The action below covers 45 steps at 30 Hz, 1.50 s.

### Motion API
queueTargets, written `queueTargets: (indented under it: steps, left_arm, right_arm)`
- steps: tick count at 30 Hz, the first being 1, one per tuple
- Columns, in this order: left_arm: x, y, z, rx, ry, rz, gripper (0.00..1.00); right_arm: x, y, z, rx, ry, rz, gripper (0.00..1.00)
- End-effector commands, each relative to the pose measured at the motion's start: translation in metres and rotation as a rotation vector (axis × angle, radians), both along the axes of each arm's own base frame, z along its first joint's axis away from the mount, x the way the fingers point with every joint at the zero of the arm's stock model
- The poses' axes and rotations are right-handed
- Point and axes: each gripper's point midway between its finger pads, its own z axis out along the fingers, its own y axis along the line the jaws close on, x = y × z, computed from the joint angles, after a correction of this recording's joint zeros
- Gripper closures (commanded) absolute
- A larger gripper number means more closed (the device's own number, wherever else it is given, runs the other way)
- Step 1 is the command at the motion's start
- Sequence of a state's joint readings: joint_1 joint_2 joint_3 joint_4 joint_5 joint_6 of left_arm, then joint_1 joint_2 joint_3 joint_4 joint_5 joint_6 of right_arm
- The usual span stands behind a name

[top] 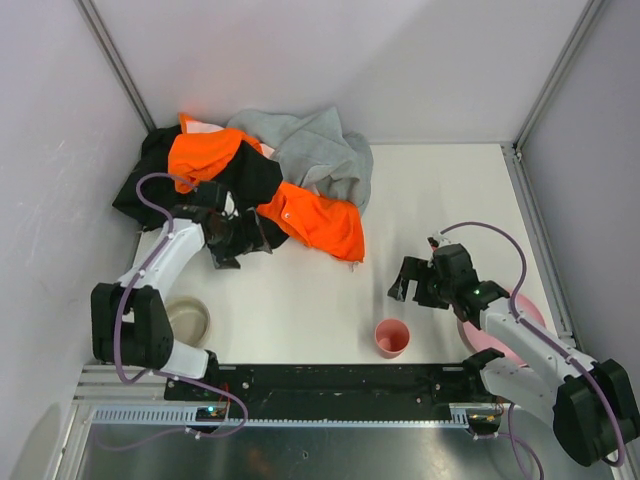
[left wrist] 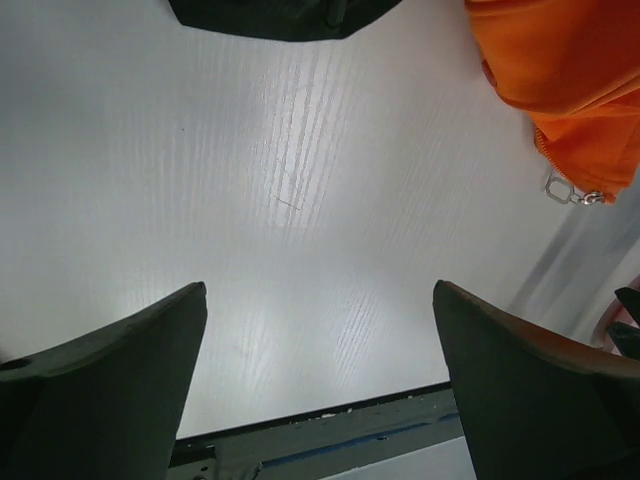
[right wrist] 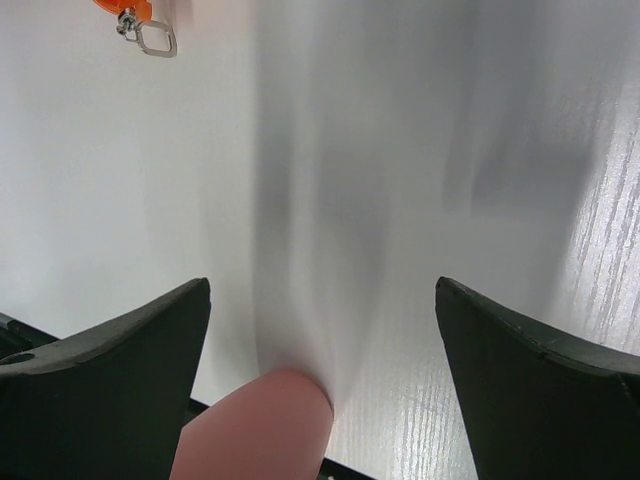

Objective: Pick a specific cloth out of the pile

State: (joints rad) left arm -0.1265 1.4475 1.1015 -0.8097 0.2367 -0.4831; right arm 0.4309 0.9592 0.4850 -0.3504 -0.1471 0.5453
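While reaching in from near edge, holds left gripper [top: 250,240] at near side of pile [top: 300,160], over bare table [top: 440,200], with fingers spread wide and empty. Holds right gripper [top: 403,278] well apart from pile, just beyond cup [top: 391,337], likewise spread and empty. Has cloth [top: 255,178] lying in pile, black between orange folds [top: 205,155], just past left gripper, ungripped. Shows pile heaped in far left corner of table; plate [top: 527,308] under right arm, bowl [top: 188,320] near left base.
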Motion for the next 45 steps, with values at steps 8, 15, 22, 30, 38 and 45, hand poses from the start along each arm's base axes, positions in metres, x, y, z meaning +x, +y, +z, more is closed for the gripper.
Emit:
queueTargets:
  steps: [8, 15, 22, 30, 38, 45]
  left_arm:
    - [0.036, -0.022, 0.011, -0.092, -0.221, 0.024, 0.01]
    - [0.071, -0.028, 0.004, -0.079, -0.255, 0.023, 0.0]
    - [0.112, -0.038, -0.005, -0.051, -0.266, 0.015, 0.0]
    - [0.148, -0.055, -0.002, -0.024, -0.303, -0.018, 0.01]
    - [0.156, -0.063, -0.031, 0.025, -0.258, -0.061, 0.24]
    - [0.156, -0.067, -0.019, 0.014, -0.286, -0.089, 0.87]
  right_arm:
    - [0.011, 0.011, 0.015, 0.029, -0.049, 0.006, 0.01]
    - [0.01, 0.009, 0.015, 0.016, -0.052, 0.003, 0.0]
    - [0.009, 0.007, 0.015, 0.007, -0.052, 0.006, 0.01]
    - [0.01, 0.005, 0.013, -0.007, -0.053, 0.005, 0.01]
    - [0.011, 0.008, 0.011, -0.003, -0.049, 0.012, 0.01]
    - [0.012, 0.009, 0.009, -0.003, -0.045, 0.016, 0.01]
